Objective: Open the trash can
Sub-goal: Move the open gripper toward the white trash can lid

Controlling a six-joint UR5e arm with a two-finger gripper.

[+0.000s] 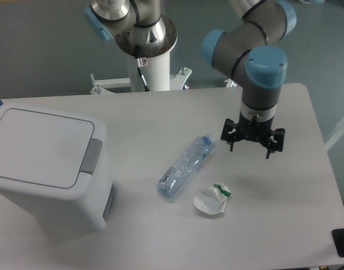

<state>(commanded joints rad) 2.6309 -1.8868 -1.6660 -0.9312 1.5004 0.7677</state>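
At the table's left edge the trash can (45, 169) is seen, lid shut flat, well apart from the gripper (252, 149). Its grey push tab (91, 156) is turned twd the right; the lid's long axis runs roughly left-right. Near centre a crushed plastic bottle (185, 166) lies diagonally, w/ a crumpled white wrapper (211, 200) just beside. At right the gripper is held above the table (295, 214), fingers apart, nothing gripped.

Brightness: even, moderately bright, cool bluish cast.
Shadows: soft and faint; a diffuse one on the pale grey desk (161, 118) below the jaws, another along the near side of the large white boxy plastic bin (48, 169).
Glare: mild sheen on the clear crushed plastic bottle (185, 166) left of the jaws.
Sharpness: slightly soft overall, grainy.
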